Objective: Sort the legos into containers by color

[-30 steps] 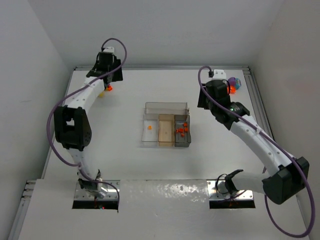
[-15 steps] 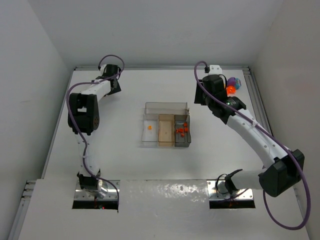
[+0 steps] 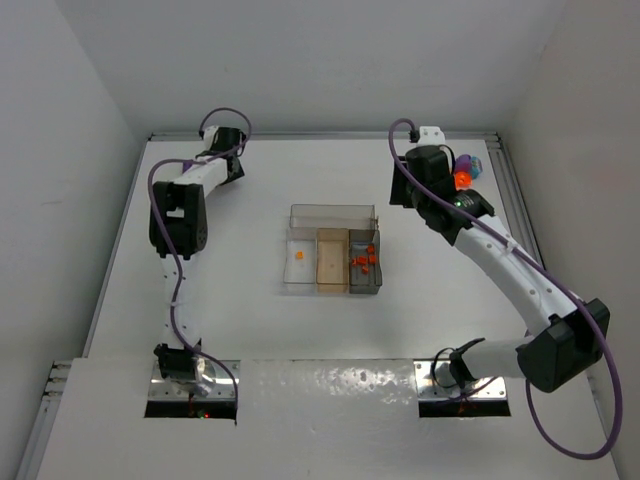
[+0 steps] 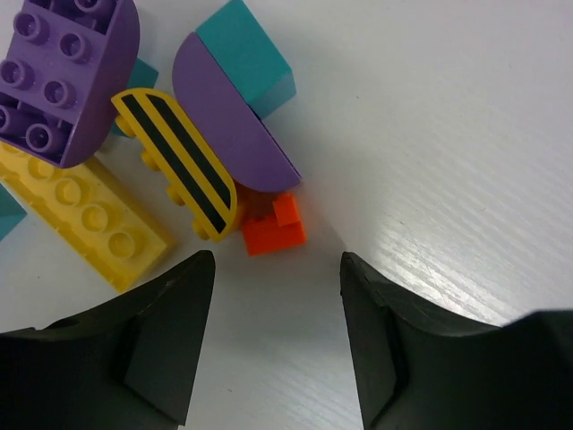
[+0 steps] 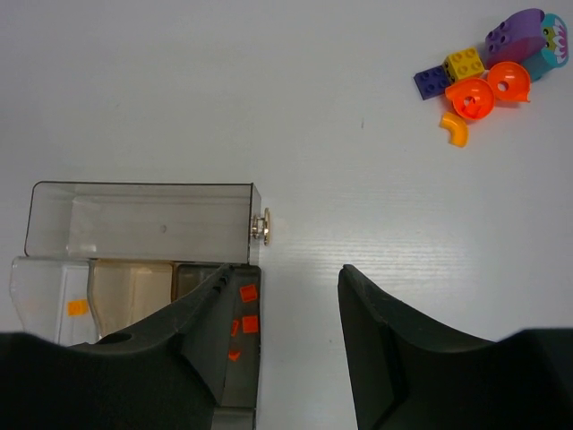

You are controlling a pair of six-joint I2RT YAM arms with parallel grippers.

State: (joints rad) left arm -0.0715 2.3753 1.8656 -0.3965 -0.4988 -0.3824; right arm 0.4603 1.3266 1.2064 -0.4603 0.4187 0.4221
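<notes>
My left gripper [image 4: 276, 264] is open, low over the table at the back left [image 3: 225, 155]. Just beyond its fingertips lies a small orange-red lego [image 4: 273, 226]. It touches a pile made of a yellow striped piece [image 4: 179, 161], a purple half-round [image 4: 235, 125], a teal block [image 4: 246, 54], a yellow brick [image 4: 81, 210] and a purple brick [image 4: 67, 76]. My right gripper [image 5: 289, 273] hangs open and empty, high beside the tray's right edge [image 3: 402, 195]. The tray of containers [image 3: 332, 212] holds several orange-red legos [image 5: 249, 309] in its grey section and one [image 5: 78, 307] in the clear one.
A second pile of legos [image 5: 491, 76] in purple, yellow, teal and round orange lies at the back right [image 3: 465, 172]. A metal knob [image 5: 261, 227] sticks out of the tray's wide section. The walls stand close behind both piles.
The left arm has folded up toward the back-left corner, its elbow moving back and right, and now covers the pile there. The right gripper has shifted slightly back. Both stay open.
</notes>
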